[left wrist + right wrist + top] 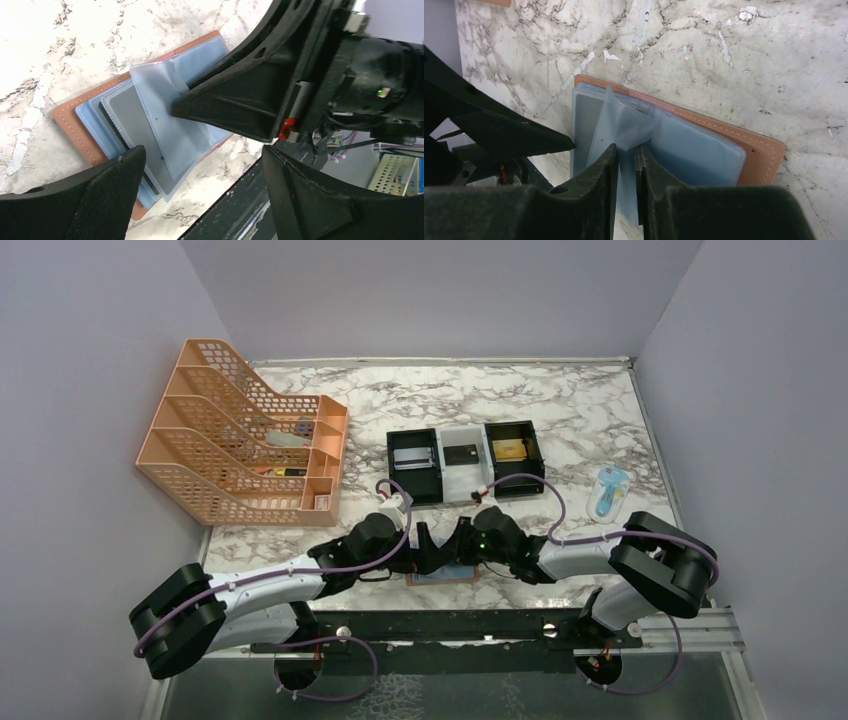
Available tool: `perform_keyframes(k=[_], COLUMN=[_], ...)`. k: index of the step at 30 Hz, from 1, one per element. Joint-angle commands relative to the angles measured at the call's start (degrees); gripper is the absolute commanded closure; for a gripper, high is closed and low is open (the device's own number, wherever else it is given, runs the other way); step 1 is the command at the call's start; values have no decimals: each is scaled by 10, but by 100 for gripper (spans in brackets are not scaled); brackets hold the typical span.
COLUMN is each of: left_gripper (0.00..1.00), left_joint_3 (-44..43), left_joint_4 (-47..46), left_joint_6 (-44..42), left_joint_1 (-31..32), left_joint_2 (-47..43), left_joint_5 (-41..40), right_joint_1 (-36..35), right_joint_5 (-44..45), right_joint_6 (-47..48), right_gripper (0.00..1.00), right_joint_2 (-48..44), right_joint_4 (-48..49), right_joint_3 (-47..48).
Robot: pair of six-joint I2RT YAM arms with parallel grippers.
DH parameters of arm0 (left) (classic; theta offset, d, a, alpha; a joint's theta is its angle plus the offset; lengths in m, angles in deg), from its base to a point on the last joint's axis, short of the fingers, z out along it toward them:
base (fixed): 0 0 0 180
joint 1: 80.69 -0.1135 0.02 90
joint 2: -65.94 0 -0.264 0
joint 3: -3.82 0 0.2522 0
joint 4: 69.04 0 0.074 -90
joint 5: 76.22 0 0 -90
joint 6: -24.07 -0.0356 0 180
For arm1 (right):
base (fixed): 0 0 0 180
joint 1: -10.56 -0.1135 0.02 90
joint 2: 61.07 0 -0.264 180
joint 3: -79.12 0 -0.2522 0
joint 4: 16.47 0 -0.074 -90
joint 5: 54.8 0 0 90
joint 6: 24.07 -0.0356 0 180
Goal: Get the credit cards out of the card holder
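Right gripper (626, 147) is clenched on a clear sleeve (624, 125) of the card holder (764, 155), holding it up like a page. Left gripper (202, 155) hangs released, jaws wide, over the holder, which lies open and flat beneath both. A grey card (131, 116) shows in a pocket, just beside one left finger. Extraction seems about to begin: the left must next pinch that card's edge and slide it out.

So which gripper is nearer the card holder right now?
Right. The right gripper pinches a clear sleeve of the card holder; the left gripper hangs open above it, touching nothing.
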Motion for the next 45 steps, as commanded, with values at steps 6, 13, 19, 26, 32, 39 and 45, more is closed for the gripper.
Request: perform_keyframes(k=[6, 13, 19, 26, 32, 39, 45], left_gripper=[12, 16, 16, 20, 29, 37, 38], left_joint_3=[-3, 3, 25, 51, 73, 78, 71], left_joint_4=[-39, -66, -115, -146, -154, -164, -182], left_joint_6=[2, 13, 37, 59, 71, 72, 66], left_joint_1=[8, 9, 9, 9, 10, 9, 9], left_joint_2=[58, 81, 83, 70, 32, 14, 32], left_joint_5=[-7, -2, 11, 14, -1, -1, 9], right_joint_1=[3, 7, 13, 26, 31, 34, 35], right_joint_5=[-26, -42, -67, -81, -85, -49, 18], right_joint_6=[-3, -4, -8, -19, -23, -28, -32], right_gripper=[80, 77, 74, 71, 69, 69, 68], right_joint_2=[10, 14, -5, -16, -32, -69, -128], right_joint_4=[-6, 3, 21, 21, 25, -15, -85], right_joint_3=[-12, -15, -25, -32, -41, -43, -41])
